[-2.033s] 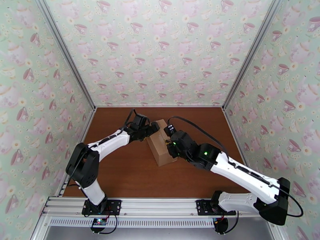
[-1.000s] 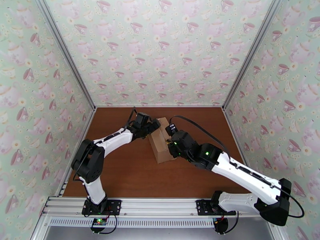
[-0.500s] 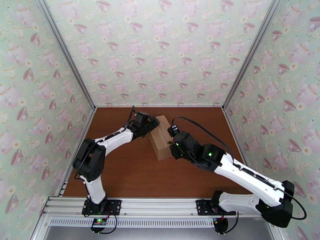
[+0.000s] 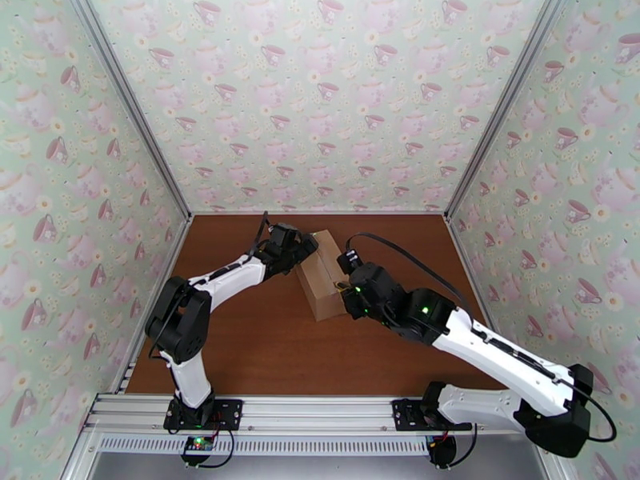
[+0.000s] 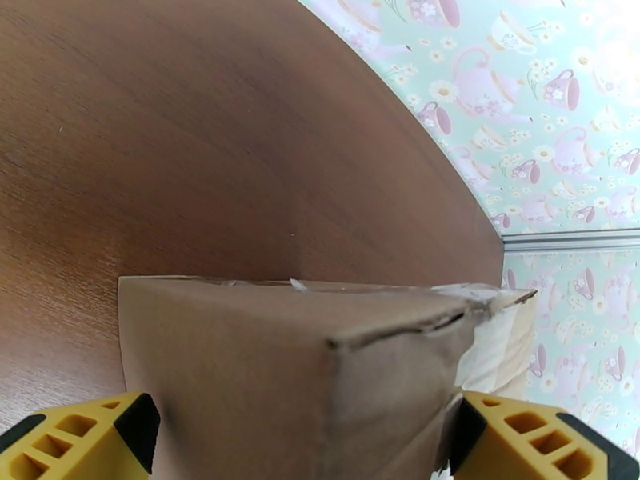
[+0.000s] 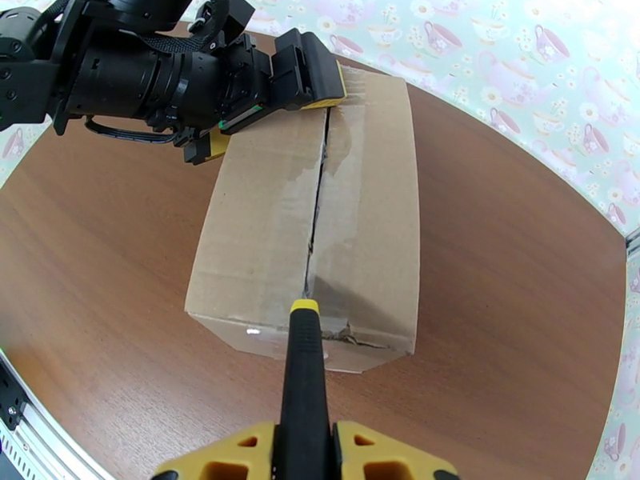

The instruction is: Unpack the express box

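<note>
Top external: express box (image 4: 318, 275) on brown table (image 4: 240, 346), teacup-wallpaper walls (image 4: 320, 98).

no legible txt, express box (image 6: 256, 226) plain, no labels/nos.

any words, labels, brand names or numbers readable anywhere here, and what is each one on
None can be read.
express box: plain brown cardboard with clear tape along the seam, no label or print on the faces shown.
black tool: yellow tip, no marking visible.
wallpaper: teacups, teapots and flowers only, no words.
</note>
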